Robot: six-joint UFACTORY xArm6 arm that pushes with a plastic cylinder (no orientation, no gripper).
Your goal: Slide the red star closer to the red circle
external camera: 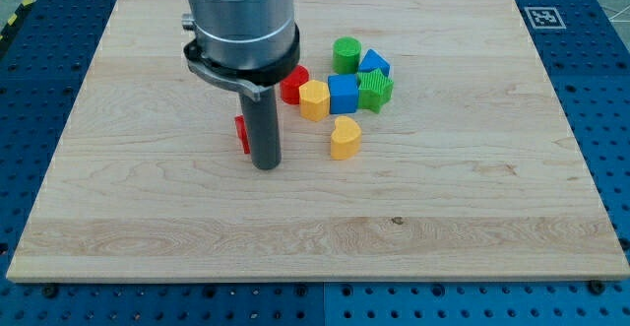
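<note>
Sitting at my tip's (pixel 266 164) nine o'clock, the red star (pixel 240 134) peeks out, touching the rod. The red circle (pixel 293 85) waits at one o'clock. No gripper here.

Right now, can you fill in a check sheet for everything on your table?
Surface: wooden board, on a blue holed table.
Job's things: red star, mostly hidden behind my rod; red circle, partly hidden.
Clutter: yellow hexagon, blue cube, green star, blue block, green cylinder, yellow heart.
Tip: my tip just right of the red star.
Cables: nothing seen.
Surroundings: marker tag.
</note>
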